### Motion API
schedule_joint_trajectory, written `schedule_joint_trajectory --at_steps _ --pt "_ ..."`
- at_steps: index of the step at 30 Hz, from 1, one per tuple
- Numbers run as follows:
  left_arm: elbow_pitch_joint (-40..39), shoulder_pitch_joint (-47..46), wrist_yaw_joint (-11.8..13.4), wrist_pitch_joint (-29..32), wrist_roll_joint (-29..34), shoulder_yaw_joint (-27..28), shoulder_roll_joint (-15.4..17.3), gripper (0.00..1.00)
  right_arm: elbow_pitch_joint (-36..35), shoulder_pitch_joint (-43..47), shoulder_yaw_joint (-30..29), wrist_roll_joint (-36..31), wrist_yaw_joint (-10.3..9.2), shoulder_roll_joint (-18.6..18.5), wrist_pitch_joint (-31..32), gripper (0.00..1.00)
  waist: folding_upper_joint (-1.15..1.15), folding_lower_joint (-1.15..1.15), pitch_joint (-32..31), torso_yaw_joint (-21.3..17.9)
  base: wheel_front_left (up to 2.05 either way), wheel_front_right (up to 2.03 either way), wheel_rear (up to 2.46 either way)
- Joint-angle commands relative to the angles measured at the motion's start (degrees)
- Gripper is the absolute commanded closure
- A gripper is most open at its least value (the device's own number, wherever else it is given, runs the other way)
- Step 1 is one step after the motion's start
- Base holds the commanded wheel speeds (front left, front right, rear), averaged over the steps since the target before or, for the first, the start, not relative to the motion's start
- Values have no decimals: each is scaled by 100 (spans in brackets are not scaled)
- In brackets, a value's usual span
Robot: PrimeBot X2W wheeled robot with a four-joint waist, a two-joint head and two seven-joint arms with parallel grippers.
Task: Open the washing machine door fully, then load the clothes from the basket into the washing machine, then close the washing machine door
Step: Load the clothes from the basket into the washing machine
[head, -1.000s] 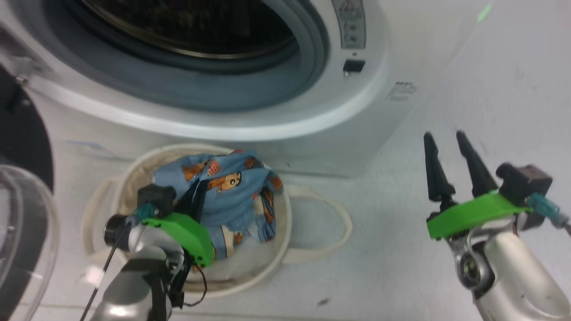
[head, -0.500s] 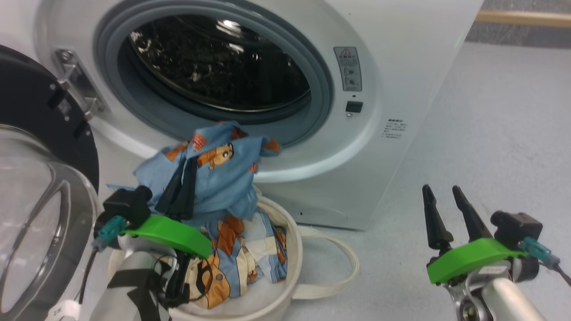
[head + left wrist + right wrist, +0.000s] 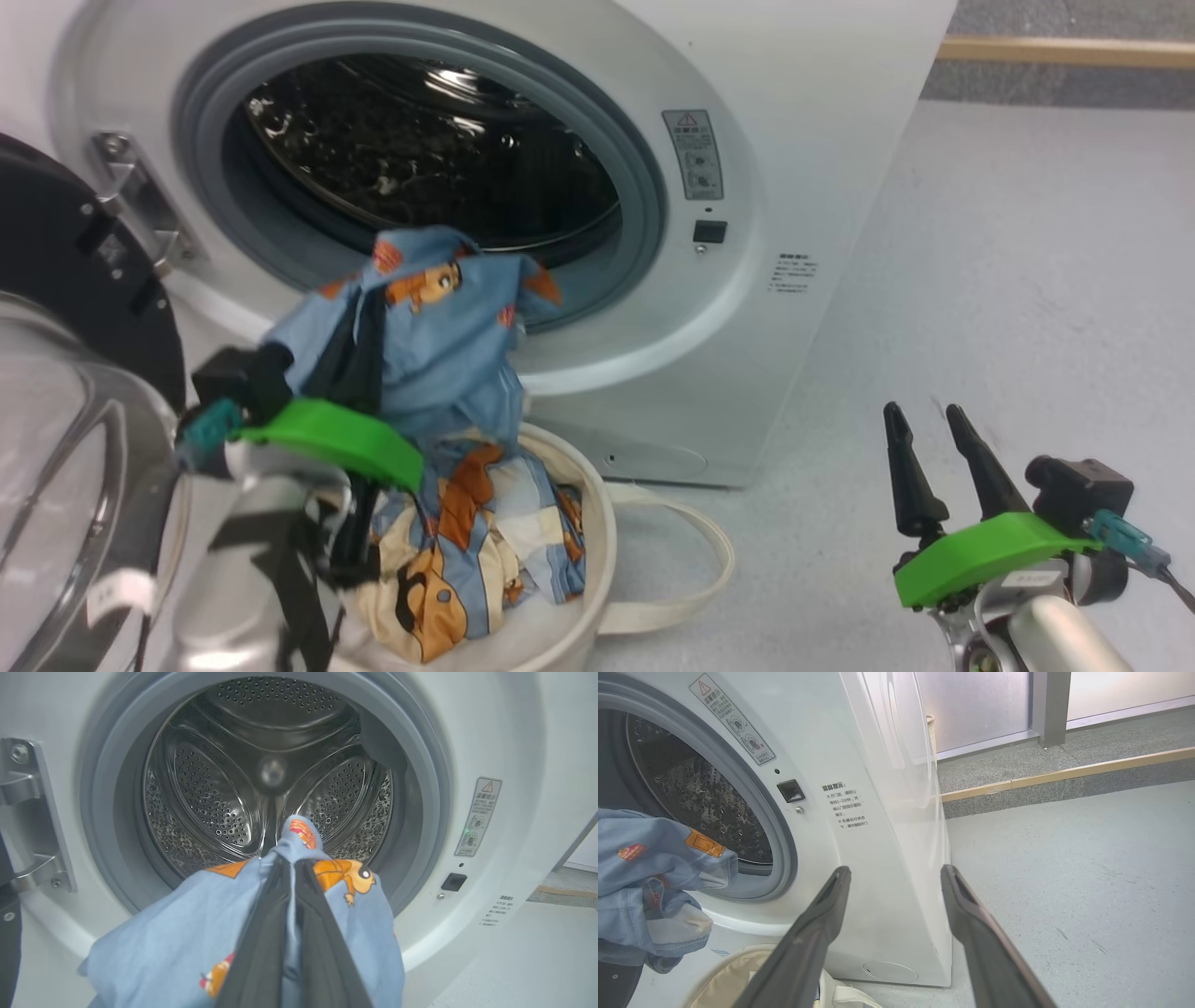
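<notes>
A white front-loading washing machine (image 3: 840,140) filled the upper part of the head view, standing on a pale grey floor (image 3: 1027,280). Its round opening was uncovered, showing a grey rubber ring (image 3: 646,187) around a perforated steel drum (image 3: 271,788).

The washing machine door (image 3: 65,271) stood swung open at the left, its black rim and bulging clear glass facing the robot, attached by a metal hinge (image 3: 131,187).

The basket (image 3: 602,551), a soft cream-white tub, sat on the floor just in front of the machine, below the opening, with one loop handle (image 3: 695,560) lying out to its right.

The clothes (image 3: 448,364), light blue fabric with orange cartoon prints and some cream cloth, were partly in the basket and partly lifted above it. The raised portion hung in front of the lower edge of the opening, outside the drum.

The left gripper (image 3: 359,322) was clamped on that raised blue fabric, its two dark fingers pressed together with cloth draped on either side.

The right gripper (image 3: 922,420) hovered at the lower right, well apart from the basket, fingers spread and holding nothing.
</notes>
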Motion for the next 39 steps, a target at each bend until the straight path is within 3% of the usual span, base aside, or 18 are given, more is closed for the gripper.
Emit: schedule_joint_trajectory --at_steps 1,10,20,26,34,39 --pt "-104 -396 -21 -67 -12 222 140 100 -184 -80 106 44 3 -73 -71 0 1 0 78 -55 0 0 0" --pt "1081 -1795 -121 -68 193 207 217 100 -421 -390 171 10 3 -179 -71 0 1 0 857 -429 0 0 0" --pt "1968 -3183 -189 -68 556 241 508 100 -919 -641 254 -9 3 -3 -71 0 1 0 1838 -1028 0 0 0" --pt "1905 -3763 -191 -68 775 350 738 100 -1074 -669 158 -90 3 107 -71 0 1 0 2285 -1351 0 0 0" --pt "793 -3978 -238 -68 953 865 852 100 -1181 -724 30 -175 3 229 -71 0 1 0 2716 -1545 0 0 0" --pt "1343 -3921 -281 -68 1122 960 781 100 -1210 -769 -3 -223 3 306 -71 0 1 0 2937 -1560 0 0 0"
